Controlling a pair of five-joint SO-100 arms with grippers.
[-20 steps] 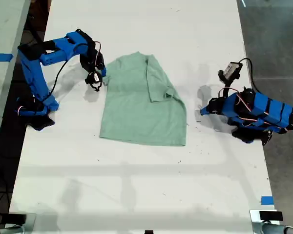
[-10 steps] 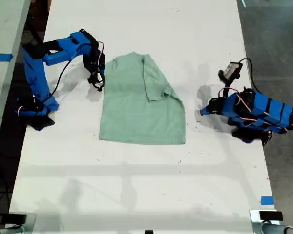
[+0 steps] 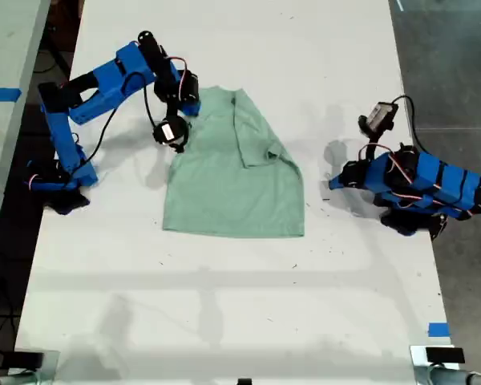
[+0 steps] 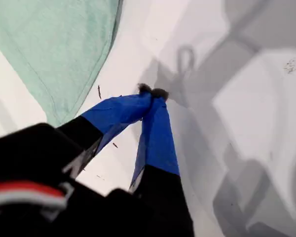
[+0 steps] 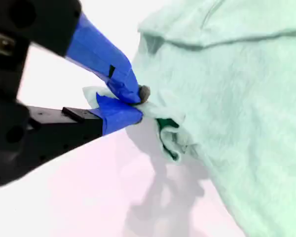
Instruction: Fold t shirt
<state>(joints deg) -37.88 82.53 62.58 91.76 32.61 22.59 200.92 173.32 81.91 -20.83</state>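
Observation:
The pale mint-green t shirt [image 3: 232, 188] lies flat on the white table [image 3: 224, 321], its right side folded over toward the middle in the exterior view. My second gripper [image 5: 140, 101] is shut on a pinch of the shirt's [image 5: 237, 98] edge, and the cloth bunches at its fingertips. In the exterior view this second gripper [image 3: 191, 108] is at the shirt's upper left corner. My first gripper [image 4: 151, 92] is shut on nothing, over bare table a little way from the shirt's hem [image 4: 59, 44]. Its arm rests folded at the exterior view's right, first gripper [image 3: 337, 181] pointing at the shirt.
The table's edges run close behind both arm bases [image 3: 56, 180]. Blue tape marks [image 3: 438, 329] sit near the exterior view's lower right corner. A dark floor [image 3: 449, 64] lies beyond the exterior view's right edge of the table.
The second arm has swung from the shirt's left edge up and to the right in the exterior view, onto the shirt's upper left corner. The first arm has not moved.

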